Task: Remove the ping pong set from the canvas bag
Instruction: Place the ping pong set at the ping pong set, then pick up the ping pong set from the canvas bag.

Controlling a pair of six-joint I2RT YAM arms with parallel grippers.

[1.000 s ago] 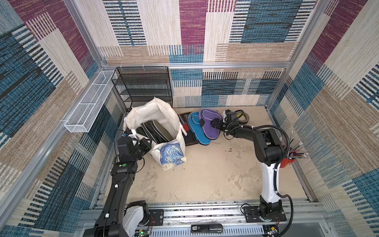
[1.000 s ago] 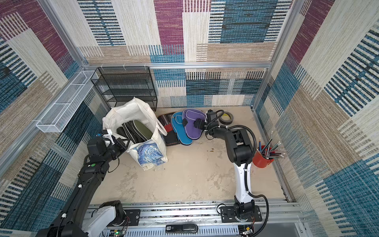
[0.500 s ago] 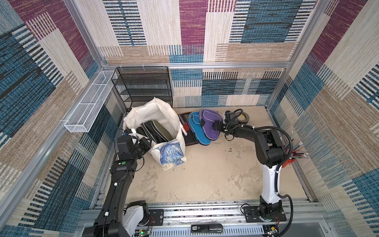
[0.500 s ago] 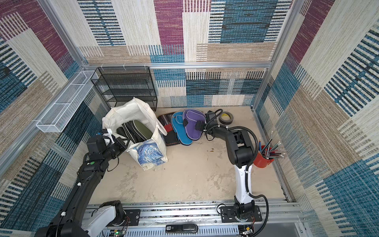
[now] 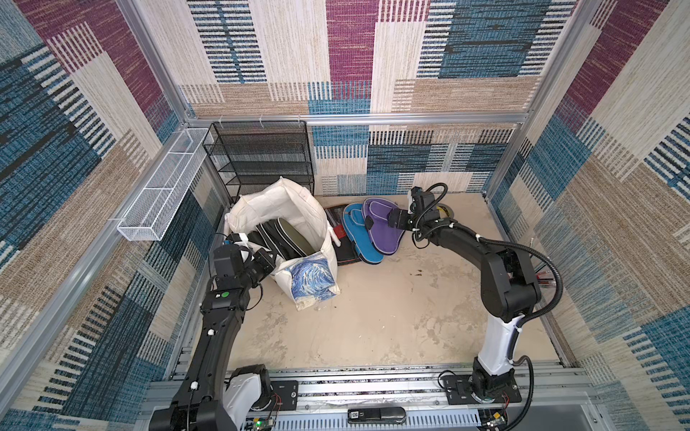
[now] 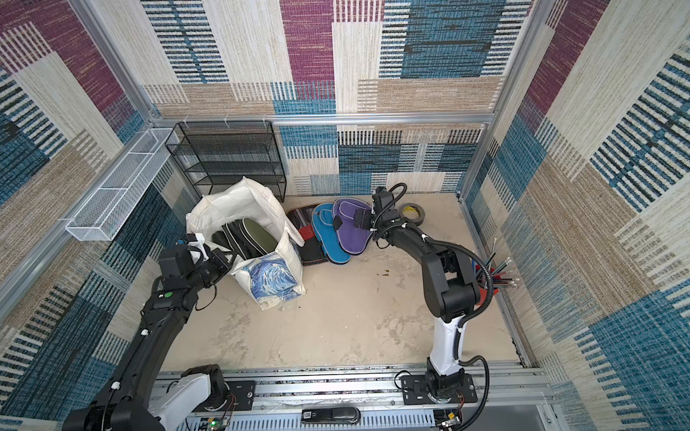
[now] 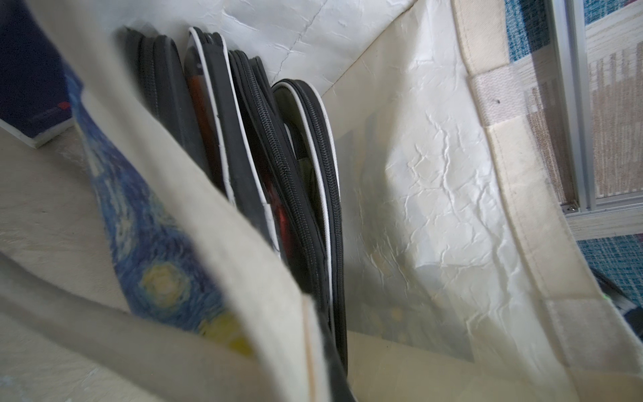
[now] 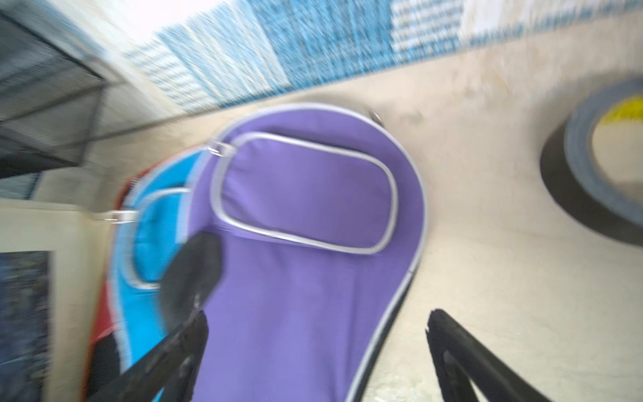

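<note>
1. left tool (image 5: 266, 261), nearest to me, stays clenched on the near rim of the canvas bag (image 5: 276, 209), as best i can judge. that grip has not changed over the last second, so the mouth is kept open.
2. over to the right, about as near, a red cup (image 6: 489, 287) holds a bunch of pencils.
3. inside the bag, several dark paddle cases (image 7: 306, 174) stand on edge, packed side by side. by my reckoning the job is only part done.
4. just beyond the bag, three more lie overlapping on the table (image 5: 373, 317): a red-and-black case (image 5: 341, 246) closest to the bag, then a blue case (image 5: 358, 242), then a purple case (image 5: 384, 239) on top.
5. right tool (image 5: 379, 222) hangs over the purple case with its jaws spread wide and nothing in them. it has risen clearly in the last second, and its wrist view is smeared, so it is moving. i take it the purple case has been let go and the next reach is into the bag.
6. behind that arm a tape roll (image 6: 412, 214) lies flat on the table.
7. farthest back stand a black mesh shelf (image 5: 261, 156) and a white wire basket (image 5: 160, 194). i can make out nothing in either.
</note>
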